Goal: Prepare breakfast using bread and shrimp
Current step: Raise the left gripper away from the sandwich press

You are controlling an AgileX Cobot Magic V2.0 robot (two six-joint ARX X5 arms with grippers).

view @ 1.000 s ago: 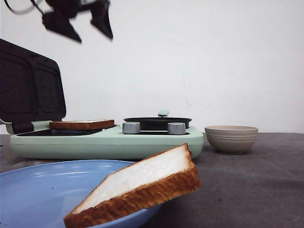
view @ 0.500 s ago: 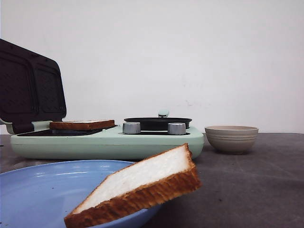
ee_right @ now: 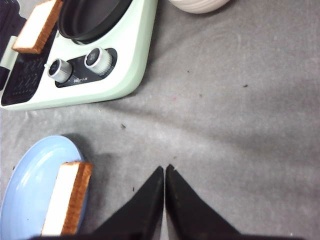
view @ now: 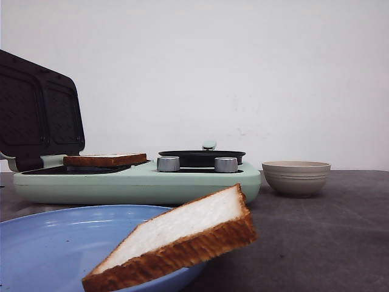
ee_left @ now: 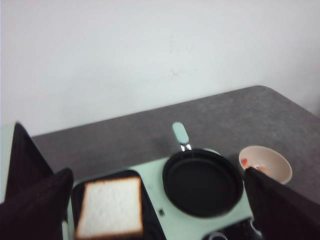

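One bread slice (view: 104, 160) lies on the dark grill plate of the mint-green cooker (view: 137, 182); it also shows in the left wrist view (ee_left: 110, 207) and the right wrist view (ee_right: 36, 25). The second bread slice (view: 176, 240) leans on the rim of the blue plate (view: 55, 246), also in the right wrist view (ee_right: 67, 197). Orange-pink shrimp (ee_left: 245, 162) lie in the beige bowl (ee_left: 267, 165). My left gripper (ee_left: 155, 200) is open and empty high above the cooker. My right gripper (ee_right: 165, 170) is shut and empty above the grey table. Neither gripper shows in the front view.
A black round pan (view: 202, 157) with a mint handle sits on the cooker's right half. The cooker lid (view: 37, 112) stands open at the left. Two silver knobs (view: 168, 163) face front. The beige bowl (view: 296, 177) stands right of the cooker.
The left gripper, seen at the top left of the front view a second ago, has risen out of that view. Nothing else has moved.
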